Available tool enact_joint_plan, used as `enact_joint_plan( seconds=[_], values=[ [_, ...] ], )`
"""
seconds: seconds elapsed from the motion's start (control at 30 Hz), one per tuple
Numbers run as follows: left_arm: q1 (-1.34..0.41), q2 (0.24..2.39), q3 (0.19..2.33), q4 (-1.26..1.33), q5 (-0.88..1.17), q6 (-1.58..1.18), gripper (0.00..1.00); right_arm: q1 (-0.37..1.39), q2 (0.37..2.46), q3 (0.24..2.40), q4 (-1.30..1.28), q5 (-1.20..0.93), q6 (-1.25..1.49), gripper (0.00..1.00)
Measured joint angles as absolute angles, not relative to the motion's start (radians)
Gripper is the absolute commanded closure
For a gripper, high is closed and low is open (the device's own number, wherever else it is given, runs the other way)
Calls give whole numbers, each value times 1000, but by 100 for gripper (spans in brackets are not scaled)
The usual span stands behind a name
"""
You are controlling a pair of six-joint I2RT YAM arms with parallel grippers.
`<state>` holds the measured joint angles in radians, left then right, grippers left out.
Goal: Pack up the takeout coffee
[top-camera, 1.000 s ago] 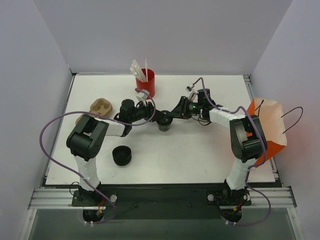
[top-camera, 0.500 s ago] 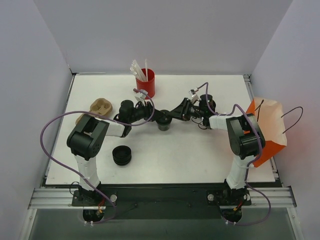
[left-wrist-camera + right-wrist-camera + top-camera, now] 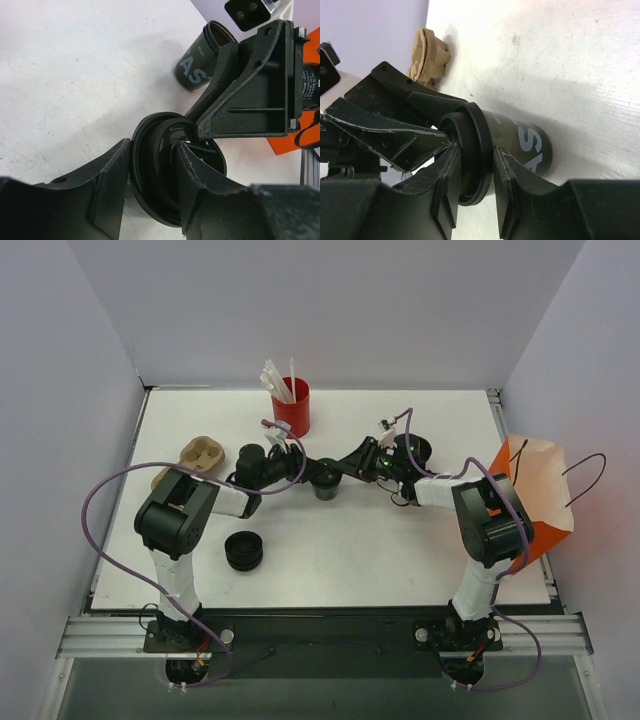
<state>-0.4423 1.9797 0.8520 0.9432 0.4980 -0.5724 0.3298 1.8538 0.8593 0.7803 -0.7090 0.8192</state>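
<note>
A small black coffee cup (image 3: pixel 327 487) with a black lid stands upright at the table's middle. My left gripper (image 3: pixel 312 472) reaches it from the left and my right gripper (image 3: pixel 343 472) from the right. In the left wrist view my left gripper (image 3: pixel 152 185) is closed over the lid's edge (image 3: pixel 150 170), one finger outside the rim and one on the lid's top. In the right wrist view my right gripper (image 3: pixel 475 170) pinches the lid's rim (image 3: pixel 480 150) above the cup's body (image 3: pixel 530 145). A second black cup (image 3: pixel 413 448), open and lidless, stands behind the right wrist; it also shows in the left wrist view (image 3: pixel 197 62).
A red cup of white straws (image 3: pixel 290 405) stands at the back. A tan pulp cup carrier (image 3: pixel 200 455) lies at the left. A low stack of black lids (image 3: pixel 243 550) sits near the front left. The orange paper bag (image 3: pixel 540 505) stands at the right edge.
My right arm's forearm has moved only a little. Both grippers stay at the middle cup, which has not moved.
</note>
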Motion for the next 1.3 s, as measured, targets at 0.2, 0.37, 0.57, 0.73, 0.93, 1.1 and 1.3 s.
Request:
enact_joint_plan(
  seconds=[0.2, 0.37, 0.57, 0.73, 0.93, 1.1, 1.3],
  values=[
    [-442, 1986, 836, 988, 491, -577, 53, 330, 1866, 764, 1049, -699, 939, 79],
    [-443, 1991, 833, 1008, 495, -584, 53, 329, 1859, 741, 1087, -694, 991, 75],
    [-444, 1997, 831, 1022, 494, -590, 53, 329, 1879, 729, 1143, -692, 1064, 68],
    [-442, 2002, 831, 1032, 490, -603, 53, 328, 1907, 730, 1182, -697, 1110, 55],
    [-449, 1999, 832, 1026, 486, -601, 53, 307, 1836, 787, 908, -748, 1031, 53],
    [-456, 1998, 834, 1022, 474, -601, 53, 296, 1743, 881, 595, -799, 879, 59],
    [-456, 1996, 838, 1009, 474, -602, 54, 296, 1727, 929, 404, -801, 766, 64]
  ],
)
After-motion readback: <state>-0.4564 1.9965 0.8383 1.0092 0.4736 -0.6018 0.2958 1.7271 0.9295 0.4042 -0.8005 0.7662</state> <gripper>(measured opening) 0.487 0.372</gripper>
